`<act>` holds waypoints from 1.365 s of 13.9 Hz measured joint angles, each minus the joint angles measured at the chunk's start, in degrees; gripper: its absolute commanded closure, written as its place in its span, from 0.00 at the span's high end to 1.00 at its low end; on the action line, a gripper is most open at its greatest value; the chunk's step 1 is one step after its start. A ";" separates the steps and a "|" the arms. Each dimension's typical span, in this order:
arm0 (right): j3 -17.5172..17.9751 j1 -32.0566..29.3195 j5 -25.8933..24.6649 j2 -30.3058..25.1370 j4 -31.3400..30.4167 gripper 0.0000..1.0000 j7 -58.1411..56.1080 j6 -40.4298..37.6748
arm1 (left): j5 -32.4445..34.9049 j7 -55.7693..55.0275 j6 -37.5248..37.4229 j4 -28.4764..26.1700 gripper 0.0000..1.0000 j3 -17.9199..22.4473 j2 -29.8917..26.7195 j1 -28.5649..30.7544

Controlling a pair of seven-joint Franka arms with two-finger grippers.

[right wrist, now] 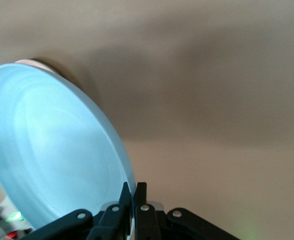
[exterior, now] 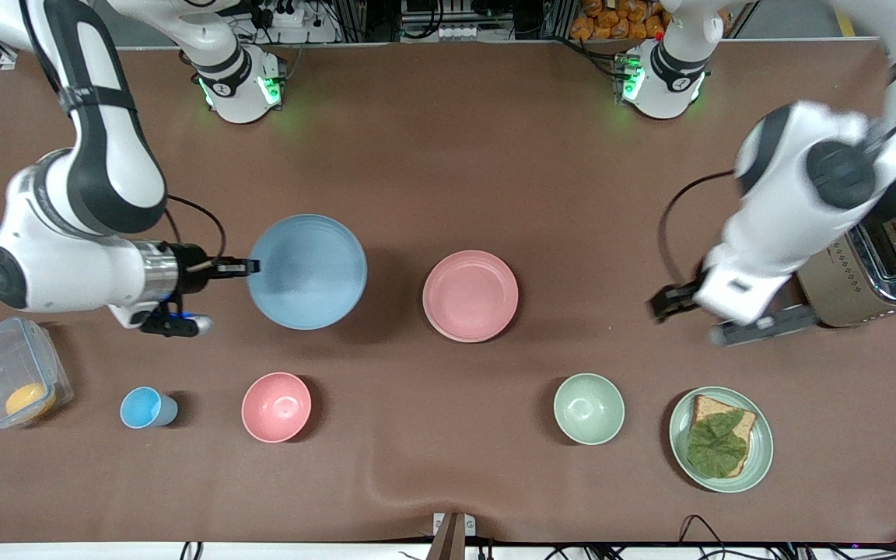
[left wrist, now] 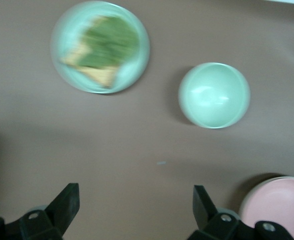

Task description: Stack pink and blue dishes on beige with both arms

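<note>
Blue plate is pinched at its rim by the right gripper, fingers clamped narrow on the edge; in the right wrist view it tilts, lifted off the bench. We see it over the bench toward the right arm's end, beside the pink plate, which lies flat near the middle, untouched.

Left gripper hangs over the bench between the pink plate and the toaster, fingers spread wide, holding nothing; left wrist view shows the pink plate's edge by one finger.

Nearer the front camera: pink bowl, blue cup, green bowl, green plate with bread and leaf, clear container.

Progress, we judge: late. One plate in hand, nothing stacked; only setting the blue plate on the pink one remains.
</note>
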 measured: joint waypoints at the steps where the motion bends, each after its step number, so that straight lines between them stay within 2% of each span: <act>1: 0.02 1.10 2.10 1.51 0.01 0.00 0.00 1.05 | -1.05 3.19 -2.90 0.20 1.00 0.06 -2.71 1.87; 3: 0.07 5.10 3.66 4.28 0.03 0.00 1.15 6.12 | -1.98 6.35 -7.42 2.36 1.00 0.24 -5.35 4.38; 6: 0.16 13.00 3.81 7.34 0.10 0.00 6.23 15.07 | -2.15 7.37 -12.72 6.84 1.00 0.46 -4.88 7.32; 10: 0.11 19.70 3.81 9.24 0.13 0.00 8.32 20.12 | -3.44 7.76 -16.26 8.23 1.00 1.60 -4.72 7.38; 11: 0.09 20.36 3.81 9.75 0.11 0.00 8.33 20.89 | -4.30 7.81 -16.76 8.47 1.00 4.51 -5.27 4.46; 13: 0.08 21.56 3.81 11.44 0.07 0.00 8.33 23.84 | -5.09 7.99 -17.49 8.53 1.00 13.86 -6.43 -4.71; 14: 0.08 22.12 3.81 12.45 0.07 0.00 8.34 25.60 | -5.29 8.47 -17.77 8.53 1.00 17.27 -6.78 -7.96; 16: 0.07 22.81 3.81 13.94 0.11 0.00 8.44 27.62 | -5.66 10.59 -18.74 8.42 1.00 19.89 -7.11 -10.05; 19: 0.07 23.30 3.82 14.63 0.17 0.00 8.46 28.28 | -5.99 11.71 -19.11 7.81 1.00 20.64 -7.18 -9.82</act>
